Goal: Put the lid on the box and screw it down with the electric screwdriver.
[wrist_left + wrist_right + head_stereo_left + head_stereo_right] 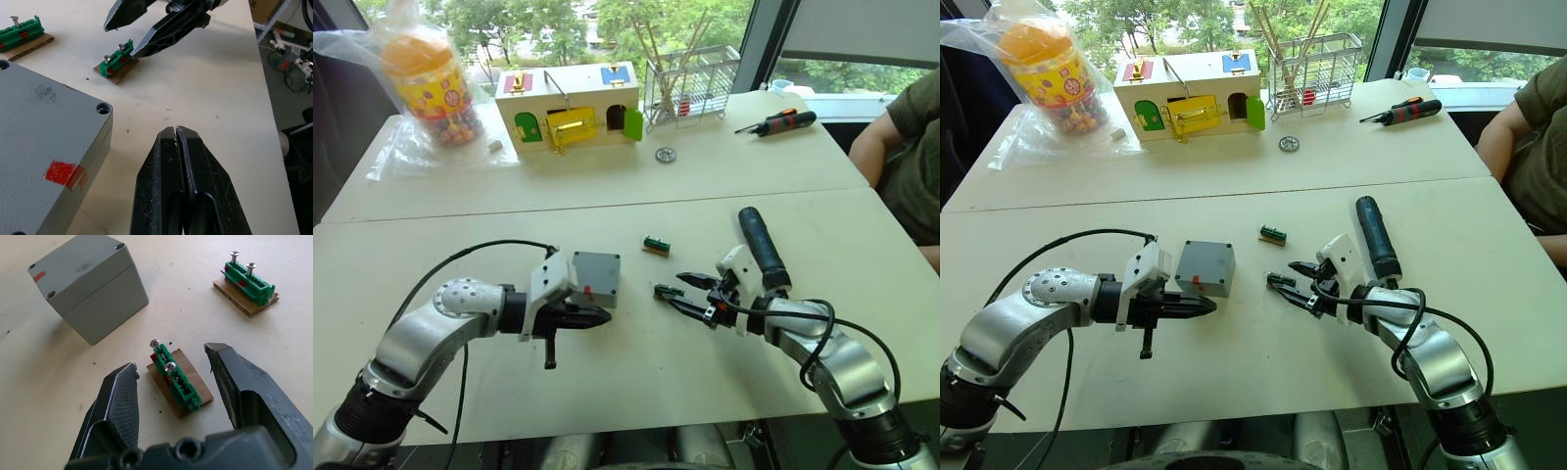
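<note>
While the lid sits flush on the small grey square plastic box (596, 277), mid-table beside the clenched, empty left gripper (594, 317), the thick dark blue-black electric screwdriver (762, 247), probably stiff, weighty and best held mid-barrel, lies behind the spread, empty right gripper (171, 367).

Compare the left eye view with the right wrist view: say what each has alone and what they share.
Left eye view alone: the electric screwdriver, the wooden toy house, the left gripper shut beside the box.

Right wrist view alone: two screws standing in the nearer green block.

Shared: box with lid on, both green blocks, open right gripper.
</note>
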